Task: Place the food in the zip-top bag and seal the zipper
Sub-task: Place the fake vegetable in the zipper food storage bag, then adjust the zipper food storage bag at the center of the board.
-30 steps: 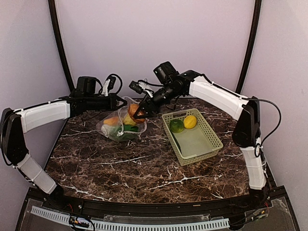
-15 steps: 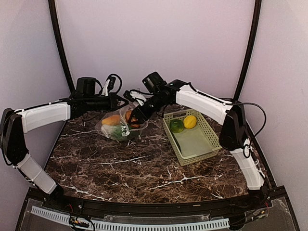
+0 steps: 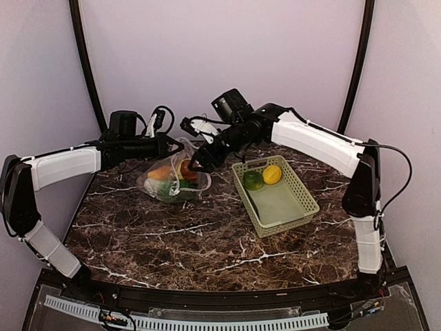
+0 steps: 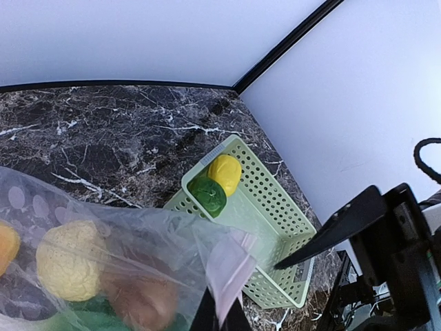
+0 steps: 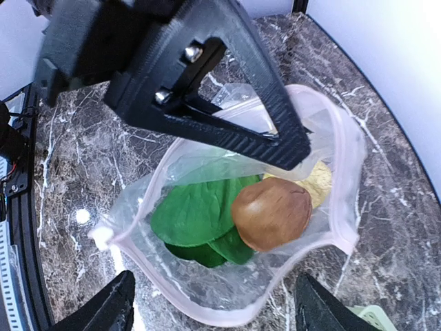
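The bag [image 3: 162, 187], left of centre, is apparently pinched by the left claw [image 4: 219, 318]; the right claw [image 5: 215, 307] is spread wide, empty.

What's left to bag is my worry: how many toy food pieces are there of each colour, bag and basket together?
Green: 3 (bok choy, green pepper, long dark green piece)
Yellow: 1 (lemon)
Pale yellow: 1 (pale yellow piece)
Orange: 1 (orange piece)
Red-brown: 1 (red-brown piece)
Total: 7

A light green lattice basket [image 3: 284, 204] sits on the dark marbled table [image 3: 172, 241]
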`<action>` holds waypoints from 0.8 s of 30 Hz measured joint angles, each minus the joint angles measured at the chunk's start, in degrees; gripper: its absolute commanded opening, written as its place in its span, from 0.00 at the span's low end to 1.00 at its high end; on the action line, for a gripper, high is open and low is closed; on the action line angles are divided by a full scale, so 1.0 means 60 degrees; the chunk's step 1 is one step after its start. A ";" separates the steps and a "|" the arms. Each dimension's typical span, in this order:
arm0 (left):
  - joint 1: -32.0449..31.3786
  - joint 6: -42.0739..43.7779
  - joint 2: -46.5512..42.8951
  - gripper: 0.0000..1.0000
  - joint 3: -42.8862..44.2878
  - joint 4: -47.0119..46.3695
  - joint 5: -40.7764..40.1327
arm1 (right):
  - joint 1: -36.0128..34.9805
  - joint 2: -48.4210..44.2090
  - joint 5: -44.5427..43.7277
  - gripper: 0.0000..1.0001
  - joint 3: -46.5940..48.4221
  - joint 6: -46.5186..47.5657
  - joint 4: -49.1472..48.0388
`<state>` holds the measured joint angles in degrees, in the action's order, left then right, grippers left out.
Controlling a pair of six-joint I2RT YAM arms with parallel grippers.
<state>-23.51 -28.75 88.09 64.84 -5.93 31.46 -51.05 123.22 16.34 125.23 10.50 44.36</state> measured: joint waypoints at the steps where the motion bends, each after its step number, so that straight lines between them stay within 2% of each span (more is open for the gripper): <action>1: 0.0011 -0.0007 0.0000 0.01 0.0000 0.0000 0.0000 | 0.0004 -0.0284 -0.0095 0.72 -0.0299 0.0073 -0.0120; 5: 0.0025 -0.0040 0.0000 0.01 -0.0004 0.0000 0.0011 | 0.0062 -0.0962 -0.0568 0.65 -0.1162 0.0353 -0.0576; 12: 0.0025 -0.0073 0.0000 0.01 -0.0004 0.0000 0.0040 | 0.0346 -0.0277 -0.0692 0.53 -0.1377 0.0390 -0.0750; 14: 0.0025 -0.0069 0.0000 0.01 -0.0004 0.0000 0.0044 | 0.0437 0.0066 -0.0696 0.42 -0.1377 0.0346 -0.0736; 17: 0.0025 -0.0069 0.0000 0.01 -0.0004 0.0000 0.0040 | 0.0565 0.0426 -0.0688 0.05 -0.1370 0.0248 -0.0670; 18: 0.0025 -0.0069 0.0000 0.01 -0.0004 0.0000 0.0040 | 0.0590 0.0506 -0.0652 0.00 -0.1362 0.0251 -0.0648; 24: 0.0025 0.0036 0.0000 0.01 -0.0004 0.0109 -0.0153 | 0.0874 0.0605 0.0266 0.00 -0.0659 0.0200 -0.0124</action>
<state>-23.35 -28.53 88.09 64.82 -5.28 30.55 -45.80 126.85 17.93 121.27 11.70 43.62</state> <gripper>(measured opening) 0.011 0.006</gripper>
